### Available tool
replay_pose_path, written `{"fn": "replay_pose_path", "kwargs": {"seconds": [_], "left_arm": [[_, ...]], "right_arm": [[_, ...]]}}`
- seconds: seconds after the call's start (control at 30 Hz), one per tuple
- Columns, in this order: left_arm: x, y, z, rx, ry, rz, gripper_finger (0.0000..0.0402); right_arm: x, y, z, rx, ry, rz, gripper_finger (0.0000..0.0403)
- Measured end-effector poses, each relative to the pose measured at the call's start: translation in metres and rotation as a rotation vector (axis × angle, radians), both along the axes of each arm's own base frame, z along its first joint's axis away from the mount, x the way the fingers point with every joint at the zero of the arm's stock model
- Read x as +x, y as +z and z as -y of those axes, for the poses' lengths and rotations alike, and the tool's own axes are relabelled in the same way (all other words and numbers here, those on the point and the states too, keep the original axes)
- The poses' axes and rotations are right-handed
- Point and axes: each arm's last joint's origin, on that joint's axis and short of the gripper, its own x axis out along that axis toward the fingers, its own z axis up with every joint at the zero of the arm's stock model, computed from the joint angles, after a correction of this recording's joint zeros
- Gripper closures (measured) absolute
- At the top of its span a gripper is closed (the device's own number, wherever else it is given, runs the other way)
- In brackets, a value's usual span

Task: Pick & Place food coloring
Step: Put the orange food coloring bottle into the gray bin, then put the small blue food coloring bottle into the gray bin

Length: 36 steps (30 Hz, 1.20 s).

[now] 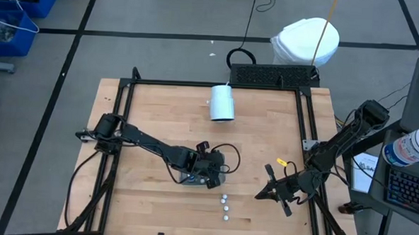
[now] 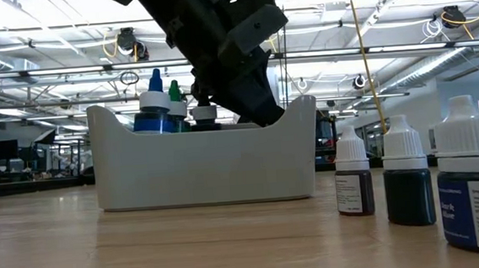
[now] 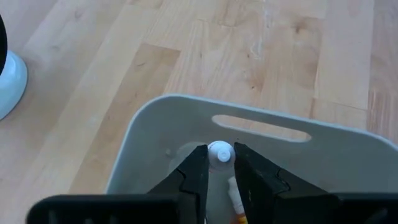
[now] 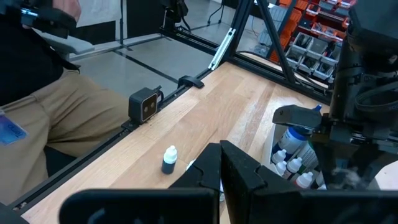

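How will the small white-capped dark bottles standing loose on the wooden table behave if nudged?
The small white-capped dark bottles look tall and narrow, so they would probably tip easily. Round bodies suggest they would roll once down. Probably light plastic; the nearby left gripper could scatter them.

Four small food coloring bottles (image 2: 408, 181), white-capped with dark contents, stand upright in a row on the worktop (image 1: 160, 122), apart from one another and beside the white bin (image 2: 206, 166). Further bottles stand inside the bin, including blue and green dropper-tipped ones (image 2: 157, 106). One white-capped bottle (image 3: 219, 154) sits upright between the left end effector (image 3: 219, 171) fingers, inside the bin.
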Motion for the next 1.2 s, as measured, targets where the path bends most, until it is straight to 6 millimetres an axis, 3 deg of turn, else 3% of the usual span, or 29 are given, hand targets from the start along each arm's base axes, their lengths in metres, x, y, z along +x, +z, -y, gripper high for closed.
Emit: {"fn": "replay_pose_path", "kwargs": {"seconds": [0.27, 0.37, 0.47, 0.53, 0.63, 0.7, 0.87, 1.0, 1.1, 1.2], "left_arm": [[0.001, 0.000, -0.001, -0.001, 0.003, 0.004, 0.0246], [0.003, 0.014, -0.001, 0.003, -0.020, 0.022, 0.0221], [0.006, 0.041, 0.007, -0.007, -0.075, 0.024, 0.0204], [0.010, 0.078, 0.020, -0.036, -0.130, 0.108, 0.0201], [0.001, 0.124, 0.050, -0.049, -0.215, 0.161, 0.0209], [-0.007, 0.134, 0.076, -0.040, -0.299, 0.167, 0.0220], [-0.031, 0.134, 0.135, 0.109, -0.431, 0.256, 0.0255], [-0.037, 0.104, 0.161, 0.198, -0.353, 0.227, 0.0299], [-0.043, 0.083, 0.177, 0.242, -0.418, 0.165, 0.0348], [-0.058, 0.076, 0.202, 0.303, -0.542, 0.179, 0.0392]], "right_arm": [[0.000, 0.000, 0.000, -0.003, 0.000, 0.001, 0.0403], [0.000, 0.000, 0.000, -0.002, 0.000, 0.000, 0.0403], [0.000, 0.000, 0.000, -0.003, 0.001, -0.002, 0.0403], [0.000, 0.000, 0.000, -0.003, 0.000, -0.002, 0.0403], [0.000, -0.001, 0.000, -0.008, 0.001, -0.005, 0.0403], [0.000, -0.001, 0.000, -0.010, 0.001, -0.009, 0.0403], [0.000, -0.001, 0.000, -0.010, 0.000, -0.009, 0.0403], [0.000, 0.000, 0.000, 0.002, 0.000, 0.006, 0.0403], [0.000, 0.001, 0.000, 0.004, 0.001, 0.010, 0.0403], [0.000, 0.002, 0.000, 0.007, 0.001, 0.016, 0.0403]]}}
